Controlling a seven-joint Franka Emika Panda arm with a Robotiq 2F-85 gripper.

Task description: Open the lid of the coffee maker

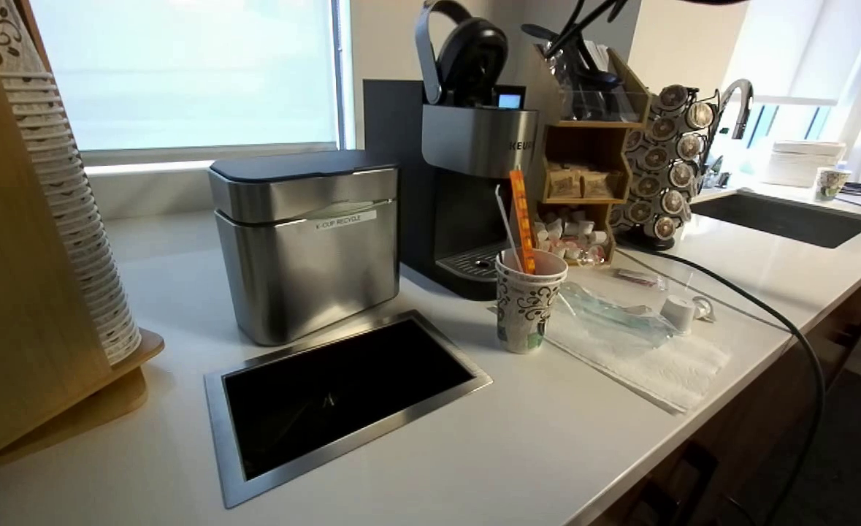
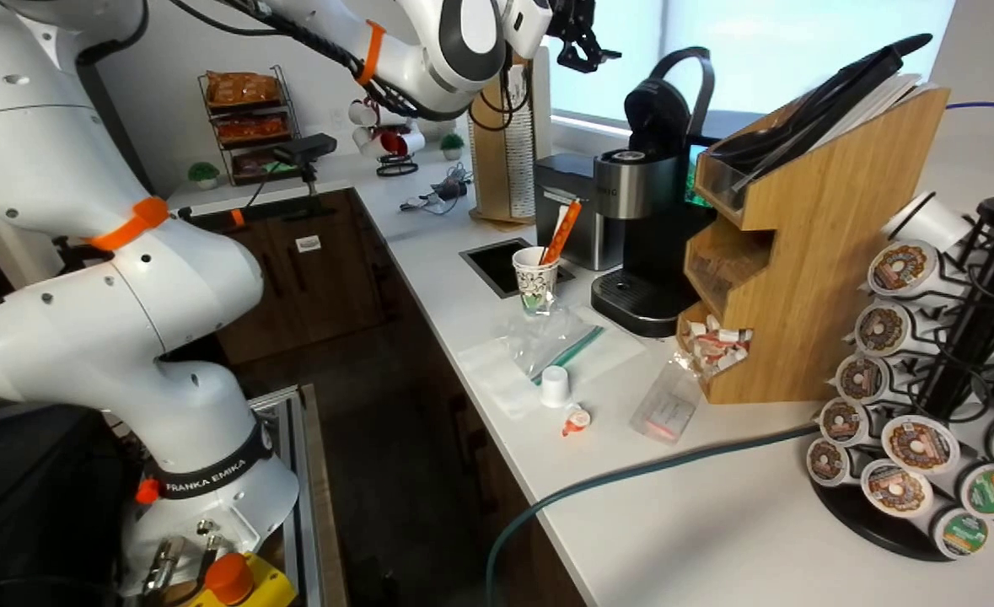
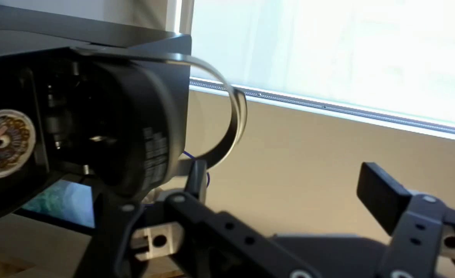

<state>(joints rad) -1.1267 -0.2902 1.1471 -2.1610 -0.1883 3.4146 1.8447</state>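
Light enters through the overexposed far window [image 1: 189, 73]; the counter [image 1: 437, 467] is bright with soft shadows, the floor [image 2: 378, 472] is dark, the bin [image 1: 310, 270] shows soft reflections, and in the wrist view the lid [image 3: 132, 123] is dim with its lettering [image 3: 156, 154] blurred.

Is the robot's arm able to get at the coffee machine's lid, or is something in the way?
Probably yes, if it moves over. The gripper is open and looks near the raised lid, and in the wrist view nothing seems to stand between them.
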